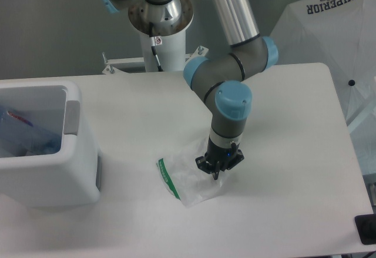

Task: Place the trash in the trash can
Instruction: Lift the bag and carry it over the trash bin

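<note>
Table point(282, 211): white top with rounded corners, carrying the wrapper, the bin and the arm's working end.
Wrapper point(188, 180): crinkled translucent white plastic partly lifted off the table near its front middle; a green edge strip runs along its left side. Its right part sits directly under the pincer.
Pincer point(216, 172): pointing straight down onto the right portion of the wrapper, tips at the plastic. The fingers are drawn close together, pinching the wrapper.
Wrapper relative to pincer: most of the sheet spreads to the left and front of the tips, the green strip being the part farthest from them.
Arm point(232, 102): grey links with light blue joint caps, bending down from the upper middle to the wrist above the wrapper.
Trash can point(53, 170): boxy white bin with thick walls and a grey panel on its right side, at the left edge of the table, well apart from the wrapper.
Bottle point(26, 134): blue and clear plastic visible inside the trash can, partly hidden by the wall.
Umbrella point(329, 29): white fabric with dark lettering, beyond the table's right far corner.
</note>
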